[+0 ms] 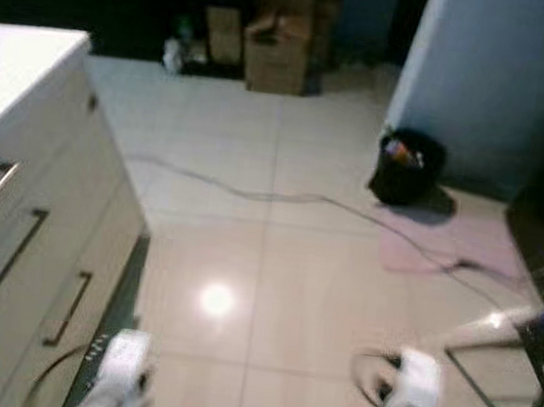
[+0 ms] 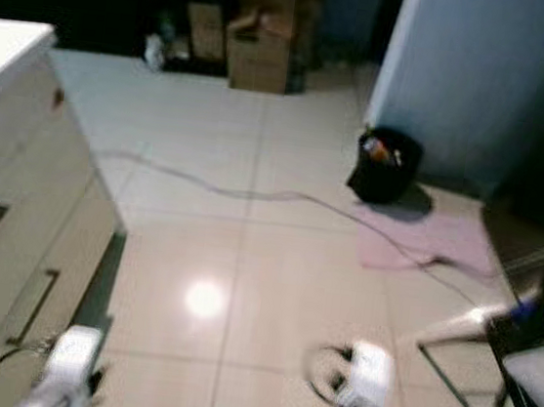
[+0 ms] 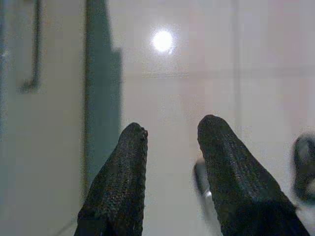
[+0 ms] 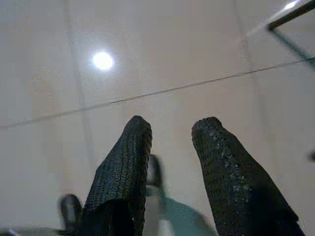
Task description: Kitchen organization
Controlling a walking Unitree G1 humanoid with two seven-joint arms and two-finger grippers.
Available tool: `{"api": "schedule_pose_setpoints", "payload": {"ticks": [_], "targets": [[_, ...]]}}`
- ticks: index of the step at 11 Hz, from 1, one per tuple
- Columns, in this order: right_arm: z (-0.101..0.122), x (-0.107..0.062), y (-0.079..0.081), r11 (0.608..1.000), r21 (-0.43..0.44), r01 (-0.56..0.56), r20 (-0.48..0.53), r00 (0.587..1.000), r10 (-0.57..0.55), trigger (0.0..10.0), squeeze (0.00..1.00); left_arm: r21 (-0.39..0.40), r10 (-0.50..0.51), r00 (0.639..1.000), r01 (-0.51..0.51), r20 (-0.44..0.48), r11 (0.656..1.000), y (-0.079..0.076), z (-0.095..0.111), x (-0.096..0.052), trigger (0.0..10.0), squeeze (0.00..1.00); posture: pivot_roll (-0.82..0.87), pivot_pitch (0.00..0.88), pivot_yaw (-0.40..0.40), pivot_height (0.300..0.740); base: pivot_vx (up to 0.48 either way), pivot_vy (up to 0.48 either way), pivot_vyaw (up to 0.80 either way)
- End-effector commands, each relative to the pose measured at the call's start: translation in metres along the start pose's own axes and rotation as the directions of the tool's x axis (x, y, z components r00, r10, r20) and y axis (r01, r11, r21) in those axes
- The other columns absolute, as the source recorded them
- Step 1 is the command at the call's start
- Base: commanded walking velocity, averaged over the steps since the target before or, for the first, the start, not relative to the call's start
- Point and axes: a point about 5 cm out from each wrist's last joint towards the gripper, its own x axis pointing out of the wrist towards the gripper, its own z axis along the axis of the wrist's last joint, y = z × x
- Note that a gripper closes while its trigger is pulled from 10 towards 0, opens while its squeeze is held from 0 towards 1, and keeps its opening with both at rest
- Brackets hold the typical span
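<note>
Pale tile floor (image 1: pixel 275 263) lay ahead, drawer unit (image 1: pixel 23 234) at frame left; left gripper (image 3: pixel 170 142) and right gripper (image 4: pixel 170 142) hung parted and empty, no kitchen item identifiable, so organizing looked barely begun

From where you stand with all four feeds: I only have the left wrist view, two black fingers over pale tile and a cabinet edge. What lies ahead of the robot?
Observer: Open tiled floor with a thin cable trailing across it toward a black bin by the blue-grey wall.
Operator: Anything beyond that?
Observer: Cardboard boxes stand at the far end, in the dark.
Operator: What is the cabinet I see?
Observer: A white drawer unit with dark bar handles, on the robot's left.
Operator: And the other gripper?
Observer: The right gripper hangs open over bare tile, holding nothing; the left gripper is open too.
</note>
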Motion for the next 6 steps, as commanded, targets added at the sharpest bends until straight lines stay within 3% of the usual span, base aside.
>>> {"api": "schedule_pose_setpoints", "payload": {"ticks": [1, 6], "targets": [[0.0111, 0.0029, 0.0134, 0.999, 0.005, -0.032, 0.035, 0.999, 0.032, 10.0, 0.0, 0.006, 0.033, 0.998, -0.033, -0.046, 0.999, 0.0125, -0.0142, -0.0041, 10.0, 0.0, 0.06, 0.064, 0.031, 0.74, 0.39, 0.0, 0.0], [0.0112, 0.0029, 0.013, 0.999, -0.004, -0.033, 0.034, 0.999, 0.033, 10.0, 0.0, 0.0, 0.03, 0.999, -0.03, -0.045, 1.0, 0.0105, -0.0147, -0.0042, 10.0, 0.0, 0.06, 0.072, 0.025, 0.74, 0.393, 0.0, 0.0]]}}
